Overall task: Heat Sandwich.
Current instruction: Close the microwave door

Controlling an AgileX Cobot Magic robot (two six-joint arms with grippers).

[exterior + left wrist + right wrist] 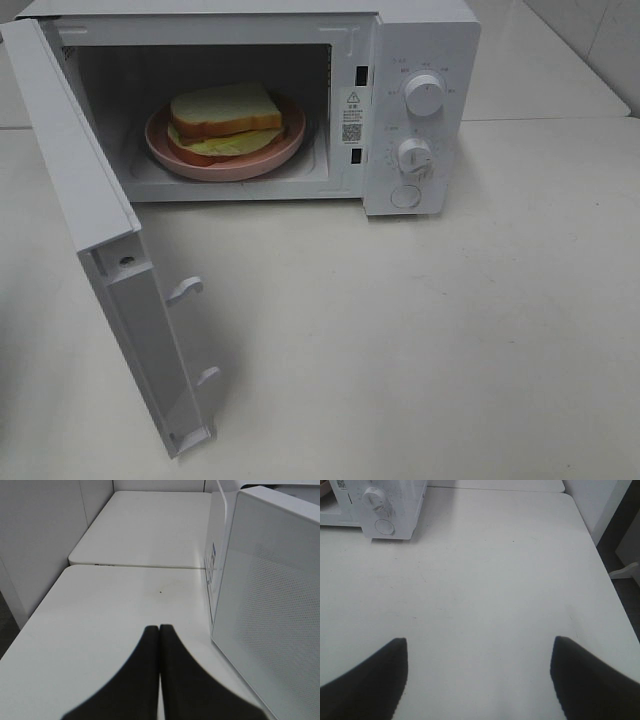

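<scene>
Sandwich (225, 122): on its plate (290, 152) inside the microwave (425, 50), well ahead of both my grippers. Loading done.
Door (110, 250): open, just beside my left gripper (159, 630), which is drawn together and empty.
Right gripper (479, 642): spread apart, empty.
Remaining: shut door, set knob (414, 155). Its markings are unreadable, so it is probably unset.

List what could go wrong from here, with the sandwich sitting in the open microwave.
1. The door stands wide open. Pushing it with the shut left gripper beside it might slide the microwave rather than latch it.
2. The upper knob and lower knob sit close together. The open right gripper could turn the wrong one or slip off.
</scene>
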